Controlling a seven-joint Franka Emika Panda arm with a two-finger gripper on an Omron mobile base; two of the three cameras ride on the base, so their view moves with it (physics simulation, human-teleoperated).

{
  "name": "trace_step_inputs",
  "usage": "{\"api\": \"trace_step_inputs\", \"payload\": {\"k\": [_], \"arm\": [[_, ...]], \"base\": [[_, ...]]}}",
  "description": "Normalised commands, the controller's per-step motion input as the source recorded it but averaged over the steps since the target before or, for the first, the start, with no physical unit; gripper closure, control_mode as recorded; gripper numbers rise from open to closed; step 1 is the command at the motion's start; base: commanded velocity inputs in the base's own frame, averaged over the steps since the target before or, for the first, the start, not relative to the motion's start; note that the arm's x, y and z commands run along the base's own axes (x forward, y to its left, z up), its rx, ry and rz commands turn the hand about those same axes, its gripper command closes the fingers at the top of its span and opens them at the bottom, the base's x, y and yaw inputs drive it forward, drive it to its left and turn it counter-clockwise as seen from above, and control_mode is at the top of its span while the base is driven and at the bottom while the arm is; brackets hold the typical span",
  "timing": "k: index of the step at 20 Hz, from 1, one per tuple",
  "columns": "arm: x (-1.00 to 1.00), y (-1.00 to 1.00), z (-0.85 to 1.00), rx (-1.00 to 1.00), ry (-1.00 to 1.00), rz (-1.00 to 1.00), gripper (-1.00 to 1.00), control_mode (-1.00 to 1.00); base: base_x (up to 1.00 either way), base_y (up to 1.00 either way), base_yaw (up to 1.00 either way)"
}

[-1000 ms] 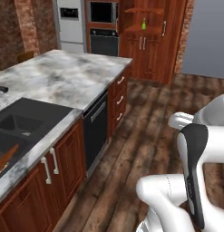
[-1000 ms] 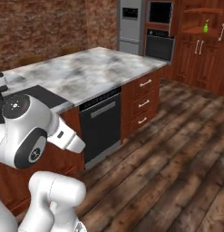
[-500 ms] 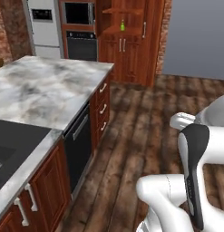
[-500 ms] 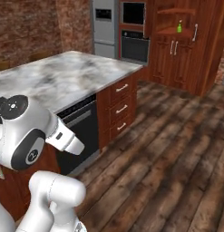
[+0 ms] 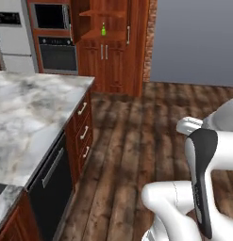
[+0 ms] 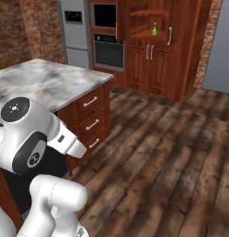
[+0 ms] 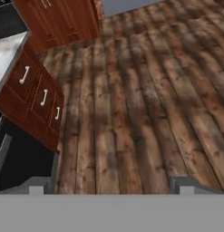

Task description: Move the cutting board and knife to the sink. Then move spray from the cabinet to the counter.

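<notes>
The gripper (image 7: 111, 183) points down at the dark plank floor (image 7: 145, 113), and its two finger tips (image 7: 37, 185) stand far apart at the bottom of the hand view, spread wide with nothing between them but bare boards. To one side of that view lies the corner of the island: three reddish-brown drawers (image 7: 38, 97) with short silver handles, and beside them a black dishwasher front (image 7: 18, 158). In the left base view the white arm (image 5: 203, 183) rises folded at the lower right, over the wooden floor and well apart from the counter (image 5: 28, 117), whose marble top runs along the left with the drawers and dishwasher under it. In the right base view the arm (image 6: 32, 139) bulks at the lower left, in front of the same counter (image 6: 46, 81). Far across the room stands the cabinet (image 5: 113, 47), and in its open shelf niche the spray (image 5: 103, 29) sits upright, a small green bottle on the shelf above the panelled doors; the right base view shows the spray (image 6: 154, 29) in the same niche of the cabinet (image 6: 157, 51). Left of the cabinet is the column with the microwave (image 5: 49, 16) above the oven (image 5: 56, 54), and beside that a pale refrigerator (image 6: 75, 32) against a brick wall (image 6: 32, 28).
</notes>
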Motion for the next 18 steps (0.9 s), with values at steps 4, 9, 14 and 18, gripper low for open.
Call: {"api": "trace_step_inputs", "payload": {"k": [4,9,14,18], "arm": [[0.00,0.00,0.00,0.00,0.00,0.00,-1.00,1.00],[0.00,0.00,0.00,0.00,0.00,0.00,-1.00,1.00],[0.00,0.00,0.00,0.00,0.00,0.00,-1.00,1.00],[0.00,0.00,0.00,0.00,0.00,0.00,-1.00,1.00]], "base": [[1.00,-0.41,-0.28],[1.00,-0.05,-0.21],[1.00,0.00,-0.12],[1.00,0.00,-0.07]]}}
